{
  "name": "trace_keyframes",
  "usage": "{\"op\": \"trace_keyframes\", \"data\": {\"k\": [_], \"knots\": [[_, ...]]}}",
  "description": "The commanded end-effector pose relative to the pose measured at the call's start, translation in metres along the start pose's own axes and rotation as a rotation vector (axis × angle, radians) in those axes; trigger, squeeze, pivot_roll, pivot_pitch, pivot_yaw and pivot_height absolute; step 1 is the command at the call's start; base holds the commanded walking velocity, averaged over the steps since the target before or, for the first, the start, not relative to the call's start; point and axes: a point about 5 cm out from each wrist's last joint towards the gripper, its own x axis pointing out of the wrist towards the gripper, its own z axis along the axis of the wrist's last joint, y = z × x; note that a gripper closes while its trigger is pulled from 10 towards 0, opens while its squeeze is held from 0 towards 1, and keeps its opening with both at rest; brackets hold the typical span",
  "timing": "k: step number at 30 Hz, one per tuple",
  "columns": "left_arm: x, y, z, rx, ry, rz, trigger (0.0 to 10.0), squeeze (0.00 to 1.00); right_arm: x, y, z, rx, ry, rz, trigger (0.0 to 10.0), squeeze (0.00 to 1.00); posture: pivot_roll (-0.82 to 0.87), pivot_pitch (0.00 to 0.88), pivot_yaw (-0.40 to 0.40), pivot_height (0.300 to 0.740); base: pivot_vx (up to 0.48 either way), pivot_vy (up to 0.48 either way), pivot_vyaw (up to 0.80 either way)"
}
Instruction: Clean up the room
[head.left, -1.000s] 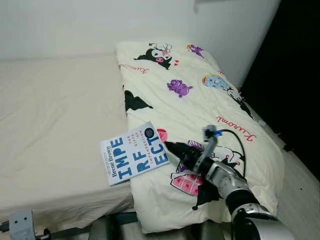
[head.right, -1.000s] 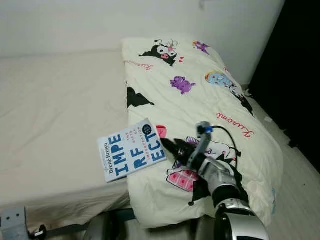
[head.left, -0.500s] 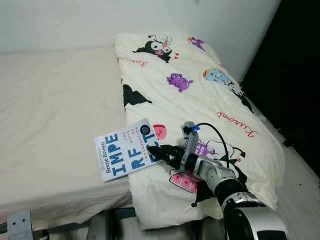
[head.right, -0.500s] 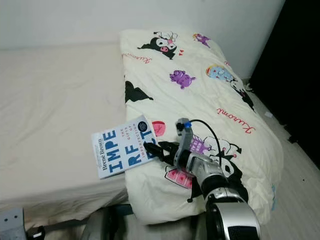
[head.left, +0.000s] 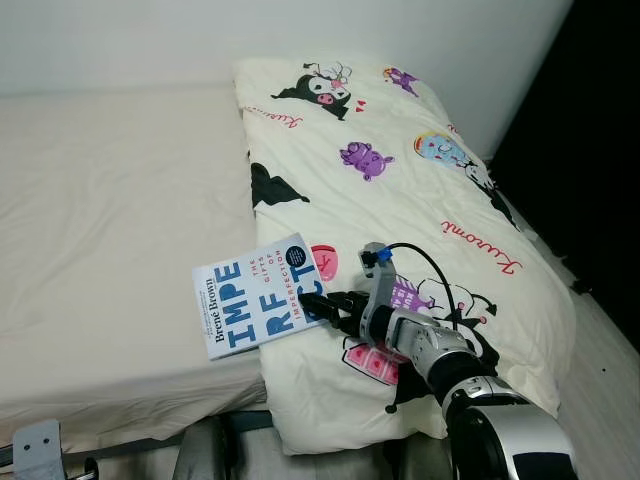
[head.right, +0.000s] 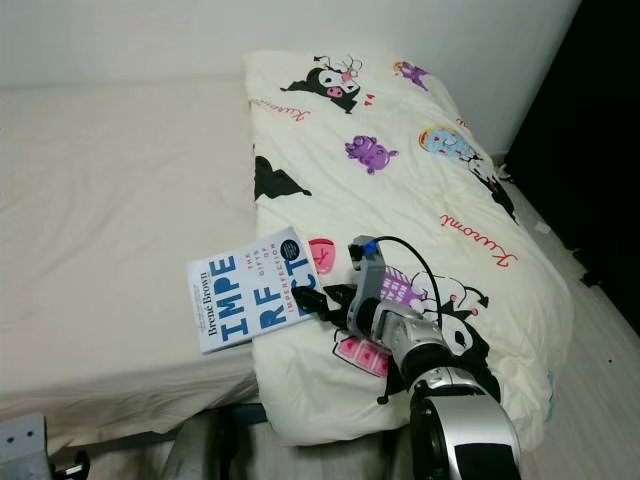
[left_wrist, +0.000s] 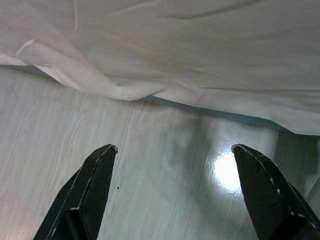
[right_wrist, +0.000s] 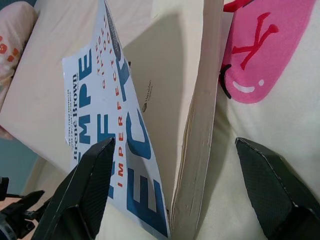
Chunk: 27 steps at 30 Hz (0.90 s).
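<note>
Beige sheets cover the bed (head.left: 110, 250) on my left, under a plain white wall. My left gripper (left_wrist: 175, 165) hangs low beside the bed with its fingers spread wide, pointing at the pale wood floor (left_wrist: 150, 200) below the sheet's hanging edge. Near the middle, a white book (head.left: 262, 307) with big blue letters lies face up, partly on the sheet and partly on a cream cartoon-print duvet (head.left: 420, 210). My right gripper (head.left: 312, 302) reaches across the duvet to the book's right edge. Its fingers are wide apart around the book's page edge, the front cover lifted slightly. Farther right, the duvet meets a dark area.
</note>
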Motion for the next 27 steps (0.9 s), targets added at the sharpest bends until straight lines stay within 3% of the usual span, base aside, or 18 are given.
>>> {"op": "trace_keyframes", "data": {"k": [1, 4, 5, 7, 8, 23, 25, 26, 27], "knots": [[-0.003, 0.012, -0.004, 0.011, 0.007, 0.016, 10.0, 0.0, 0.002, 0.004, -0.003, 0.051, -0.004, 0.051, 10.0, 0.0, 0.2, 0.234, -0.033, 0.505, 0.0, 0.0, 0.0], [-0.004, 0.016, -0.004, 0.014, 0.005, 0.017, 10.0, 0.0, 0.005, 0.011, 0.002, 0.062, -0.035, 0.122, 10.0, 0.0, 0.21, 0.238, -0.033, 0.505, 0.0, 0.0, 0.0], [-0.004, 0.018, -0.003, 0.014, 0.003, 0.019, 10.0, 0.0, 0.007, 0.013, 0.003, 0.058, -0.043, 0.14, 3.6, 0.0, 0.21, 0.24, -0.033, 0.505, 0.0, 0.0, 0.0], [-0.004, 0.019, -0.003, 0.013, 0.002, 0.021, 10.0, 0.0, 0.007, 0.014, 0.004, 0.055, -0.046, 0.143, 3.6, 0.0, 0.21, 0.24, -0.033, 0.505, 0.0, 0.0, 0.0], [-0.004, 0.02, -0.003, 0.012, 0.001, 0.024, 10.0, 0.0, 0.008, 0.015, 0.006, 0.049, -0.05, 0.153, 0.0, 0.0, 0.21, 0.24, -0.033, 0.505, 0.0, 0.0, 0.0], [0.0, 0.015, 0.002, -0.01, -0.002, 0.024, 10.0, 0.0, 0.002, 0.012, 0.019, 0.019, -0.106, 0.162, 0.0, 0.0, 0.19, 0.188, -0.047, 0.505, 0.0, 0.0, 0.0], [0.003, 0.01, 0.01, -0.031, -0.025, 0.024, 10.0, 0.0, 0.0, 0.011, 0.023, 0.014, -0.131, 0.166, 0.0, 0.0, 0.19, 0.172, -0.051, 0.505, 0.0, 0.0, 0.0], [0.011, 0.003, 0.03, -0.06, -0.088, 0.035, 10.0, 0.0, -0.002, 0.012, 0.035, 0.009, -0.197, 0.18, 0.0, 0.0, 0.18, 0.154, -0.059, 0.505, 0.0, 0.0, 0.0], [0.011, 0.003, 0.03, -0.06, -0.088, 0.035, 10.0, 0.0, -0.002, 0.012, 0.035, 0.009, -0.197, 0.18, 0.0, 0.0, 0.18, 0.154, -0.059, 0.505, 0.0, 0.0, 0.0]]}}
